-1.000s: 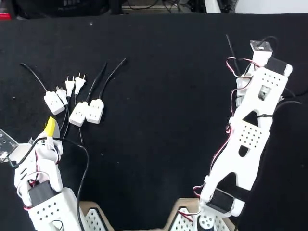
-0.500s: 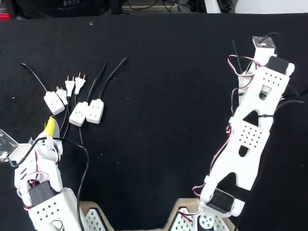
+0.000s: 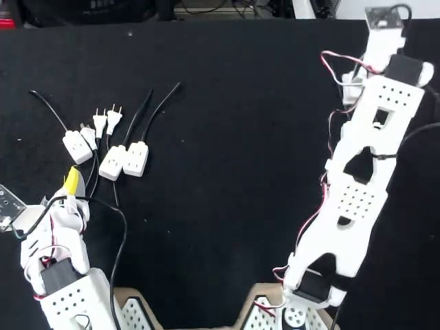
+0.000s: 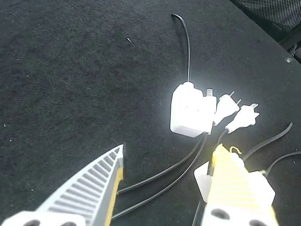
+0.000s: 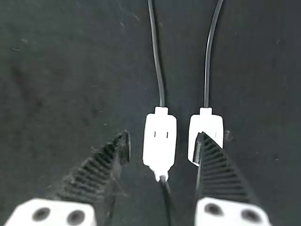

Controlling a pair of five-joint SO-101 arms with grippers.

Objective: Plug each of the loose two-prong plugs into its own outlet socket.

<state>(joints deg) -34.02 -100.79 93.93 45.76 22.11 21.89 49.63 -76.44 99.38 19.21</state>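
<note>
Two-prong plugs (image 3: 100, 124) of white plastic, on black cords, are seen in the high view on the left part of the black cloth-covered table (image 3: 234, 103). Two of them lie side by side, unplugged, with the metal prongs pointed to the far edge. Three white rectangular outlet sockets (image 3: 135, 158) are laid just beside them, each with its own black cord. The white left arm (image 3: 58, 275) is placed near this group. The white right arm (image 3: 364, 172) is stretched over the right side, well apart from it.

In the left wrist view, the left gripper (image 4: 169, 149), with yellow-striped fingers, is spread wide and nothing is pinched. A white socket block (image 4: 190, 110) and the two plugs are seen beyond it.

In the right wrist view, the right gripper (image 5: 162, 140), with black ribbed fingers, is also spread. A slotted white socket (image 5: 160, 132) lies between the fingers, not gripped. A neighbouring socket (image 5: 207, 123) is partly hidden by one finger.
</note>
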